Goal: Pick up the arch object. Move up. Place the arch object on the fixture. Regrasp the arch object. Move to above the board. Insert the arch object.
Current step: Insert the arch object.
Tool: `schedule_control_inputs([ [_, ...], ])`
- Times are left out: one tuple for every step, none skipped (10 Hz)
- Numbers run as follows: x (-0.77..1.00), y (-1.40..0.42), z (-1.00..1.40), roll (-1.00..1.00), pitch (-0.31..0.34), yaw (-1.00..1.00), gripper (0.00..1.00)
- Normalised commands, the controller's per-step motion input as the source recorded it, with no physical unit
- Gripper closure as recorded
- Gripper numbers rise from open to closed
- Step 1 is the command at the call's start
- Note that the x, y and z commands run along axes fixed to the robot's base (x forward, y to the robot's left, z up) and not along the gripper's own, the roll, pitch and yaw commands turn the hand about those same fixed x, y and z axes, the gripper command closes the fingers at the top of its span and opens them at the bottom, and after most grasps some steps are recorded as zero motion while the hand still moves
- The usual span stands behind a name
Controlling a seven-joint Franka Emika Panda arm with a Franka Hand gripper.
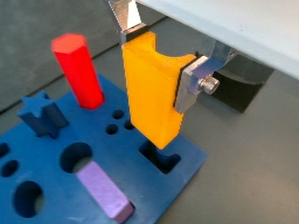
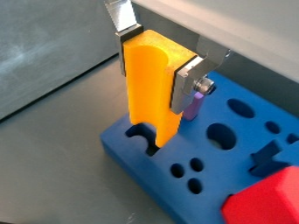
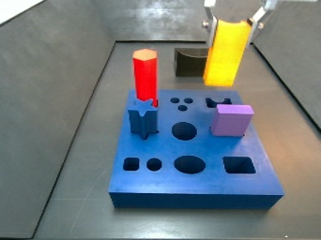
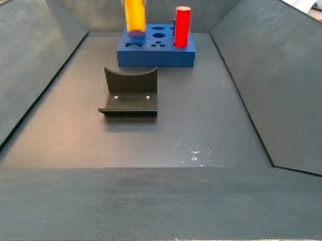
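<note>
End effector (image 1: 163,54) clamps arch object (image 1: 152,87) above board (image 1: 70,175); fixture (image 4: 130,91) unobstructed.

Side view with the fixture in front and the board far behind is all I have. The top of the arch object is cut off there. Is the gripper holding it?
Observer: Yes. In both wrist views the gripper is shut on the arch object, with a silver finger on each of two opposite faces.
Operator: Is it already inside the board?
Observer: No. In a side view its lower end hangs above the board. In a wrist view the arch-shaped hole lies open just under it.
Operator: Is anything close to that hole?
Observer: The lilac cube sits in the board right next to it, apart from the arch object.
</note>
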Motion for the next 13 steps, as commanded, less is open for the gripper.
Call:
schedule_control_inputs([
  [1.0,0.11,-0.27,0.17,0.027,0.0,1.0],
  [1.0,0.0,-0.38,0.09,0.011,0.0,1.0],
  [0.95,-0.34,-0.36,0.08,0.0,-0.02,1.0],
  [0.38,-0.47,-0.17,0.15,0.007,-0.07,1.0],
  [0.1,-0.18,-0.05,0.1,0.031,0.0,1.0],
  [0.0,0.01,0.0,0.03,-0.001,0.07,1.0],
  [0.05,0.08,-0.11,0.1,0.0,0.11,1.0],
  [0.0,0.0,-0.27,0.14,-0.026,0.37,1.0],
  [0.0,0.0,-0.38,0.12,-0.017,0.41,1.0],
  [-0.07,0.0,-0.32,0.07,0.0,0.17,1.0],
  [-0.18,0.0,-0.11,0.02,0.0,0.02,1.0],
  [-0.17,0.0,0.0,0.01,0.0,-0.04,1.0],
  [-0.24,0.0,0.0,0.01,0.0,-0.19,1.0],
])
